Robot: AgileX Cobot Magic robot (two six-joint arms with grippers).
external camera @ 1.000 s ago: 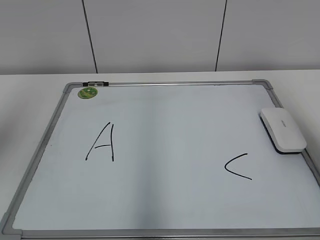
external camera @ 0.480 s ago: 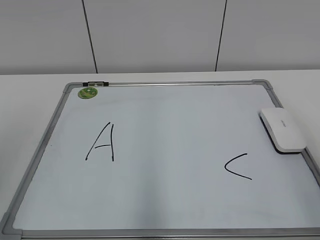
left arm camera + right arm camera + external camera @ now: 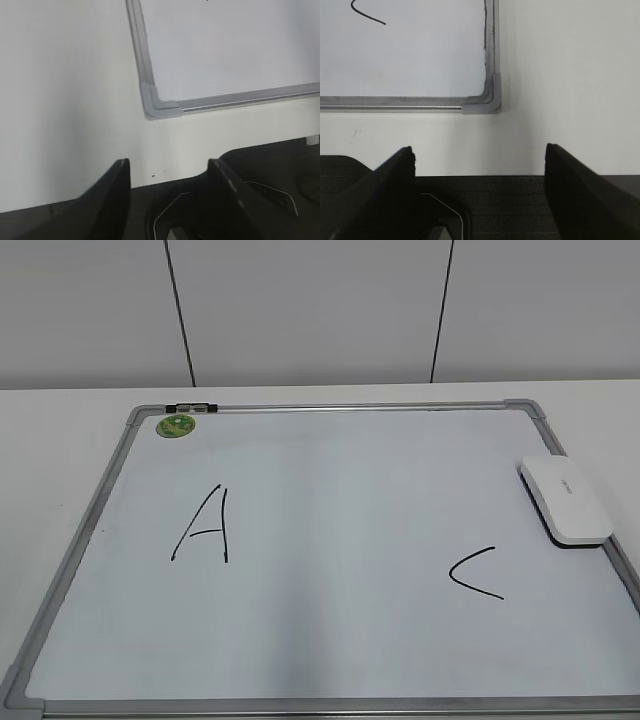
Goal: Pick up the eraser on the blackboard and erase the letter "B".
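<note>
The blackboard (image 3: 330,540) is a white board with a grey frame, flat on the table. The white eraser (image 3: 565,500) lies on its right edge. A black "A" (image 3: 205,527) is at the left and a black "C" (image 3: 475,573) at the right. No letter "B" shows between them; the middle of the board is blank. My left gripper (image 3: 167,172) is open and empty, off the board's near left corner (image 3: 157,105). My right gripper (image 3: 479,160) is open and empty, off the near right corner (image 3: 487,102). Neither gripper shows in the exterior view.
A round green sticker (image 3: 176,425) sits at the board's far left corner, next to a small black and white clip (image 3: 190,407) on the frame. White table (image 3: 60,440) surrounds the board; a panelled wall stands behind. Dark surface lies under both grippers.
</note>
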